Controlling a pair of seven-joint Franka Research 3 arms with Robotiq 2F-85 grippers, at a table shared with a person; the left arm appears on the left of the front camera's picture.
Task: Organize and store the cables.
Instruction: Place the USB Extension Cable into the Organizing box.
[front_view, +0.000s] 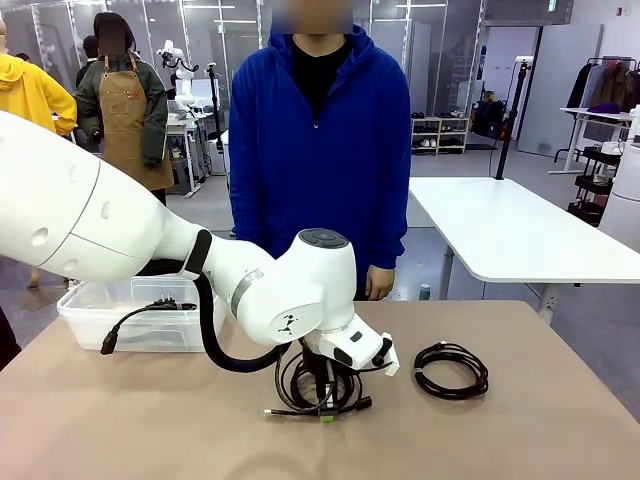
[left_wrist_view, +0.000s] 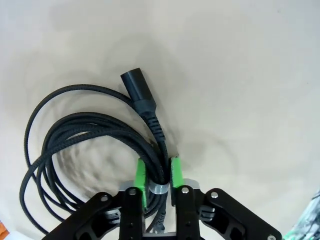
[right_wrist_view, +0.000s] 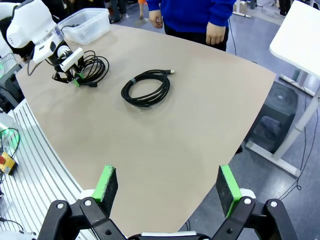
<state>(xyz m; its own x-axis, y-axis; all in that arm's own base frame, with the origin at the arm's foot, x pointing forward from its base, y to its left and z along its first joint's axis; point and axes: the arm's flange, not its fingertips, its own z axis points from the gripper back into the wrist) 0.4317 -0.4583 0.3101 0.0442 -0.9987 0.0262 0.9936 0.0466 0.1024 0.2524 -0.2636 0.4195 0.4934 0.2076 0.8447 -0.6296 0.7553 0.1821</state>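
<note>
left wrist view: the left claw (left_wrist_view: 159, 172) is pinching several strands of a braided coil (left_wrist_view: 75, 135), its green pads (left_wrist_view: 141, 175) pressed against the bundle from both sides.
braided coil: lies flat on the desk (left_wrist_view: 250, 75), its loops fanning away from the claw to one side. a black barrel plug (left_wrist_view: 136, 82) on its end lies just beyond the pinched spot.
front view: the left arm reaches across the middle and points straight down onto that coil, near the centre of the desk and on the robot's side.
second coil (front_view: 470, 388): a neat black ring lying on the desk to the right of the pinched one, apart from it, with nothing touching it.
third cable (front_view: 135, 312): sits in a clear bin (front_view: 90, 325) at the far left of the desk, with one plug end hanging over the bin's near wall.
right claw (right_wrist_view: 166, 175): spread wide with nothing between its pads, hanging above the near edge of the desk, well apart from both coils.
person (front_view: 320, 150): in a blue hooded top, stands at the far side of the desk behind the coils, hands lowered close to its edge.
</note>
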